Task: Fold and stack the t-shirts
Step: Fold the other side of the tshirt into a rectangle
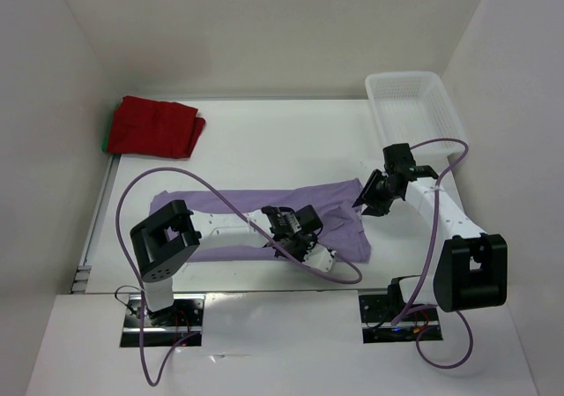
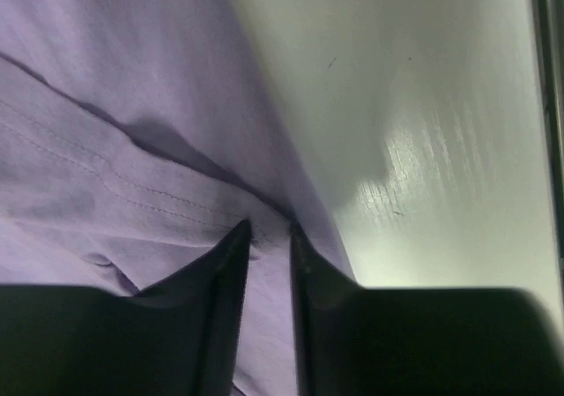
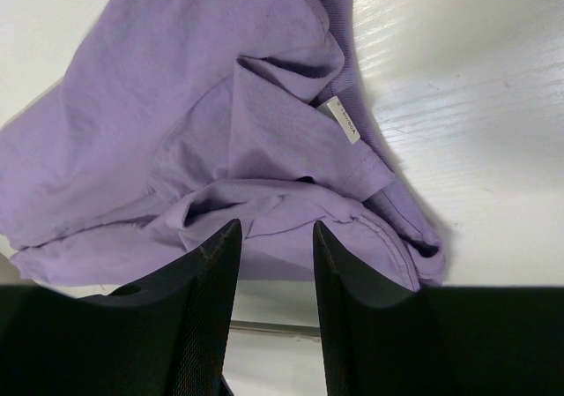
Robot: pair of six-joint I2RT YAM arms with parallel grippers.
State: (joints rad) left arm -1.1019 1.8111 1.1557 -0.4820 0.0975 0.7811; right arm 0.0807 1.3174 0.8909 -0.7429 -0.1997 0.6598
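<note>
The pale lavender t-shirt [image 1: 238, 209] lies spread across the middle of the table, bunched toward its right end. My left gripper [image 1: 310, 228] is low over the shirt, left of that bunched part. In the left wrist view the left gripper [image 2: 270, 228] is closing on a fold of the lavender shirt [image 2: 106, 131]. My right gripper [image 1: 364, 200] hovers at the shirt's right corner. It stands open [image 3: 276, 227] over the crumpled lavender shirt [image 3: 211, 87] near its white neck label [image 3: 342, 120]. The dark red shirt [image 1: 154, 124] lies folded at the back left, on a green shirt [image 1: 107, 137] that shows only as an edge.
A white plastic lattice basket [image 1: 401, 77] stands at the back right, just beyond the right arm. White walls close in the table on the left, back and right. Purple cables loop over both arms.
</note>
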